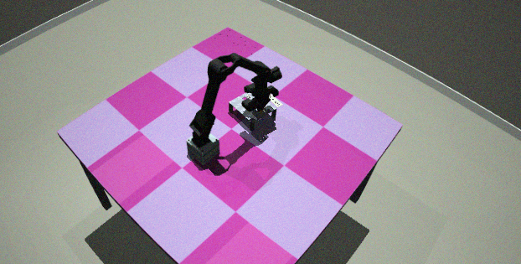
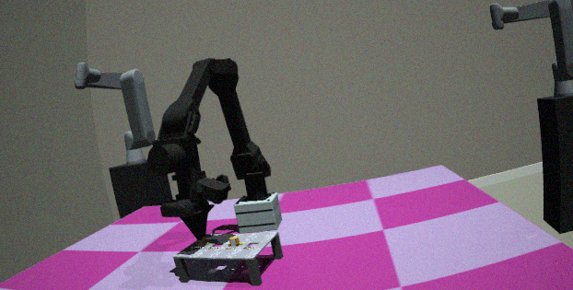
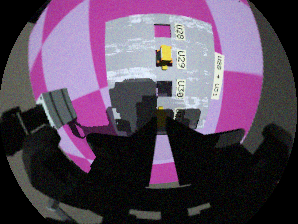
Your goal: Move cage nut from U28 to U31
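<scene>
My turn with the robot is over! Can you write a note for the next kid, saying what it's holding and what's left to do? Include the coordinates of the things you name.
Gripper [image 2: 202, 238] [image 3: 161, 119]: closed on a yellow cage nut [image 3: 161, 117], at the hole past U30.
Other cage nut [image 2: 234, 241] [image 3: 164, 56]: sitting at U29. Leave it alone.
Rail plate [image 2: 216, 252] [image 3: 130, 55]: standing on its legs.
Done: hole U28 [image 3: 162, 30] is empty, and the nut is at the last hole, which should be U31.
Left: make sure it is clipped in square with both wings open underneath (I can't see that), then let go and move away.
</scene>
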Tool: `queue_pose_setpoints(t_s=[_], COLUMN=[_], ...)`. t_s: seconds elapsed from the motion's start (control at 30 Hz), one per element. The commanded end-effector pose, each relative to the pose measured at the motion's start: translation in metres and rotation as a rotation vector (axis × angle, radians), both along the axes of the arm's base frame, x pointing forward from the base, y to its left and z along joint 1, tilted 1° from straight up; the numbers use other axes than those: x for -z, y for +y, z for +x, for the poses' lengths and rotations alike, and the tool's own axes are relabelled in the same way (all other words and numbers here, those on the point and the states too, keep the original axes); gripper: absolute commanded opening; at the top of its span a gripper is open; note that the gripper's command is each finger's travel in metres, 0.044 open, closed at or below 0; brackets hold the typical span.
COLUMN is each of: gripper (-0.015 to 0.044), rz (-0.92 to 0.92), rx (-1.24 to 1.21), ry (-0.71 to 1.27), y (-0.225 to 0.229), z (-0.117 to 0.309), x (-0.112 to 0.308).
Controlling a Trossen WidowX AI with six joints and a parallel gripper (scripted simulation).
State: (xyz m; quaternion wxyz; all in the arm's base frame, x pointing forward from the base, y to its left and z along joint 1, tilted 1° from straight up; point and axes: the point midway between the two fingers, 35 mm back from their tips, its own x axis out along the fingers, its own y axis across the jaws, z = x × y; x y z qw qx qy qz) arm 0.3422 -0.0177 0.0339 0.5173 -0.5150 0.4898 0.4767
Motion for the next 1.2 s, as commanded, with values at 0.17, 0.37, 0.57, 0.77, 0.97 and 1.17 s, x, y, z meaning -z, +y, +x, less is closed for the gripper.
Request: queue_pose_setpoints(t_s=[0.17,0.37,0.57,0.77,0.97,1.17], gripper=[0.0035,0.0035,0.0035,0.0035,0.0035,0.0035], rz=[-0.004,-0.004,-0.004,-0.004,-0.004,-0.004], rx=[-0.002,-0.002,-0.002,-0.002,-0.002,-0.002], ry=[0.010,0.016,0.024,0.028,0.028,0.028], y=[-0.0008,-0.0008,-0.0008,-0.0008,-0.0008,-0.0008], z=[0.0024,0.0027,0.0035,0.0038,0.0038,0.0038], x=[-0.0020,-0.0022,-0.0026,-0.0027,-0.0027,-0.0027])
